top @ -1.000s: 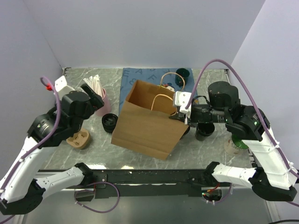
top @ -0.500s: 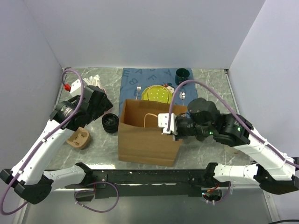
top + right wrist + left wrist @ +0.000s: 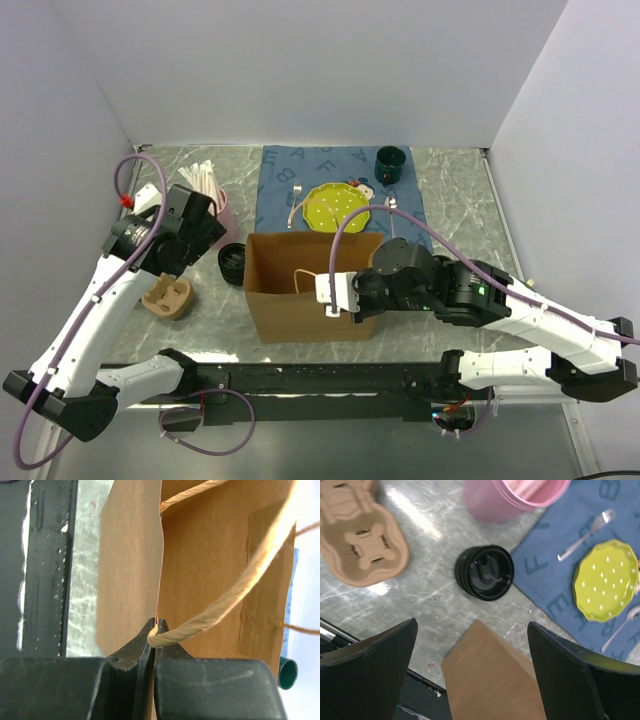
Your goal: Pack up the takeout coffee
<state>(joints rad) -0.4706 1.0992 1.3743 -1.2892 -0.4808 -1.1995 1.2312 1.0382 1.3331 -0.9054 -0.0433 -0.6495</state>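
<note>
The takeout coffee (image 3: 236,264) is a small black lidded cup standing on the table just left of the brown paper bag (image 3: 300,290). In the left wrist view the coffee (image 3: 485,572) is ahead of the fingers, beyond the bag's corner (image 3: 490,680). My left gripper (image 3: 203,240) is open and empty, above and to the left of the cup; its point in the wrist view (image 3: 472,625) lies over the bag's corner. My right gripper (image 3: 335,298) is shut on the bag's near wall and twine handle (image 3: 156,627). The bag (image 3: 210,580) stands upright with its top open.
A cardboard cup carrier (image 3: 167,296) lies left of the cup. A pink cup of white straws (image 3: 212,200) stands behind it. A blue placemat (image 3: 280,170) holds a yellow-green plate (image 3: 337,207) and a fork (image 3: 585,542). A dark green mug (image 3: 389,163) stands at the back.
My right gripper has lowered the bag and shifted it a little left, and it now stands squarer. My left arm has turned and come down near the black cup.
</note>
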